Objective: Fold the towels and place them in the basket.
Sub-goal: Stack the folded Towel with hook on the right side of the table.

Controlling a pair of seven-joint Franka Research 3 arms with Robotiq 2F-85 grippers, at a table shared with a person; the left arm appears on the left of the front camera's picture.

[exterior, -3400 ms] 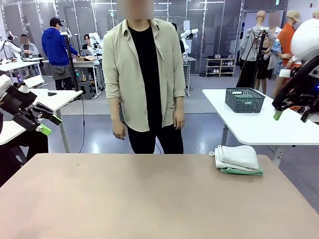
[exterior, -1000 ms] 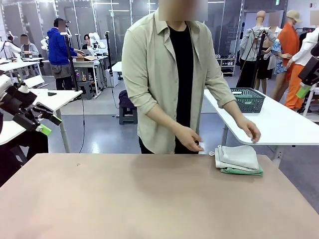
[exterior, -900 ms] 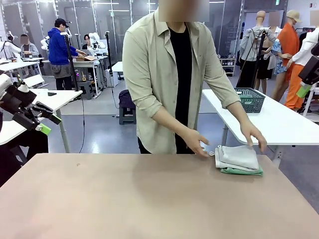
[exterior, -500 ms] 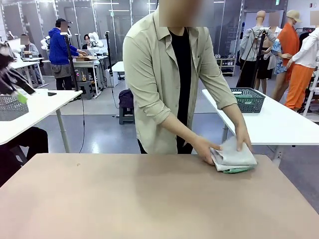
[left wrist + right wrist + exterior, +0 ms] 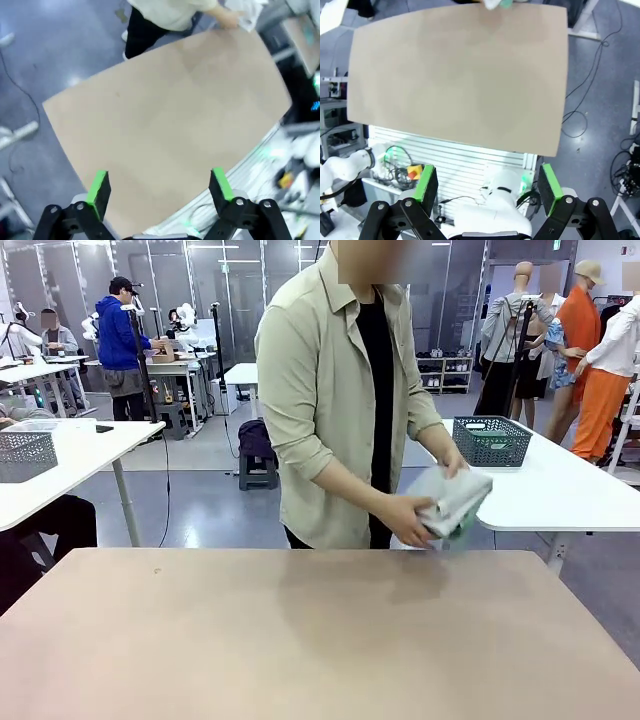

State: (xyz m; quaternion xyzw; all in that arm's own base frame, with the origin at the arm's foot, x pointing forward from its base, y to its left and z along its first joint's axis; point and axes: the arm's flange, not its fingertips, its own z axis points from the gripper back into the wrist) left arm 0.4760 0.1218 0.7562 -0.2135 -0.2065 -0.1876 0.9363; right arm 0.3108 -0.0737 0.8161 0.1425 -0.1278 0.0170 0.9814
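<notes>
A person at the far side holds the folded towels (image 5: 452,502) as a stack in both hands, lifted off the brown table (image 5: 300,640); cream-white cloth is on top with a green edge below. The dark basket (image 5: 491,440) stands on a white table behind, to the right. My left gripper (image 5: 159,188) hangs open high above the brown table's near side, nothing between its fingers; the towels (image 5: 246,13) sit at the top of that view. My right gripper (image 5: 488,184) is also open and empty, high over the robot's base, with the towels (image 5: 497,4) at that view's top edge.
A paler grey mesh basket (image 5: 25,455) stands on a white table at the left. The brown tabletop (image 5: 455,75) is bare. The robot's base and cabling (image 5: 495,200) lie below the right gripper. Other people and workbenches are farther back.
The person bent over the towel stack at the table's far right, grasped it with both hands and lifted it off the table. Both arms rose out of the front view.
</notes>
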